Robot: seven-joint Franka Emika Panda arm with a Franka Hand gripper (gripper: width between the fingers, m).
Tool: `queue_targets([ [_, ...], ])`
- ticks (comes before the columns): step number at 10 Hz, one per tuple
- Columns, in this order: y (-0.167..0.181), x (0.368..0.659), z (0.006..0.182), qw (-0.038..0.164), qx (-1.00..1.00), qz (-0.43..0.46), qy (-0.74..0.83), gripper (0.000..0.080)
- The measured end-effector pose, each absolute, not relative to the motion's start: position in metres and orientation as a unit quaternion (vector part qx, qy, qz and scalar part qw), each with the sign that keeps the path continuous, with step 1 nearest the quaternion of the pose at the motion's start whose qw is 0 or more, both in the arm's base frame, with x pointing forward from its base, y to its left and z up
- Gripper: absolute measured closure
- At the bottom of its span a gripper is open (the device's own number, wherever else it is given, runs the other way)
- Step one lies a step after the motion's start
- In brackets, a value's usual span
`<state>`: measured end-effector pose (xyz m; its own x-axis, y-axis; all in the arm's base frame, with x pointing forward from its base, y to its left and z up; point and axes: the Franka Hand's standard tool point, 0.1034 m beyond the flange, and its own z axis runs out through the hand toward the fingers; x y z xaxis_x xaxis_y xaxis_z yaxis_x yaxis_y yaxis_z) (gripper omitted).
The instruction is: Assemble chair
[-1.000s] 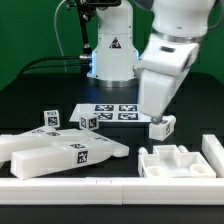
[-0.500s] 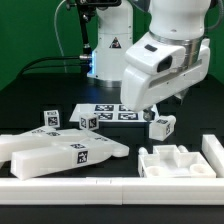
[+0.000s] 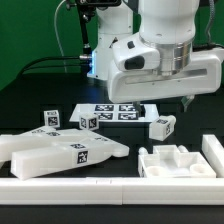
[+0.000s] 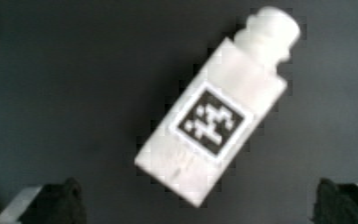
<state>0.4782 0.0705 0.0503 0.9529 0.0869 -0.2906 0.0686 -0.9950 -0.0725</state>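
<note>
Front rail: nearest of all, a low white bar lying well in front of the marker board. Every loose part sits between the two.
Legs: long tapered chair parts lying flat and pressed side by side. They are in front of the marker board, toward the exterior view's left of it.
Slotted panel: flat on the table in front of the marker board, toward the exterior view's right, apart from the legs.
First small block: just beside the marker board's front corner on the exterior view's left.
Second small block: farther out from the marker board on that same side.
Third small block: at the marker board's front corner on the exterior view's right, standing alone with its tag visible. The tagged white piece in the wrist view is probably this block, though that is not certain.
Gripper: by the marker board's right side, fingers spread wide with nothing between them.
Robot base: farthest back, behind the marker board.
Change: a second ago the gripper hung low, almost on the third small block. It has since kept its height and its wrist has swung broadside, while the block has not moved.
Meaning: no part looks joined, so assembly seems barely begun. The block was not picked up, and the arm is likely re-aiming for a fresh approach.
</note>
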Motion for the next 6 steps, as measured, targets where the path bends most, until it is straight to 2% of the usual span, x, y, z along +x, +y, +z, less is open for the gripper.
queue_targets([
  [2,0.0718,0.4774,0.0498,0.03,-0.988,0.149,-0.034,0.0151],
  [3,0.0715,0.4759,0.0506,0.037,-0.986,0.164,-0.022,0.0151],
  [4,0.0678,0.4808,0.0523,0.056,-0.981,0.185,0.012,0.0151],
  [6,0.0639,0.483,0.0509,0.073,-0.962,0.26,0.039,0.0151],
])
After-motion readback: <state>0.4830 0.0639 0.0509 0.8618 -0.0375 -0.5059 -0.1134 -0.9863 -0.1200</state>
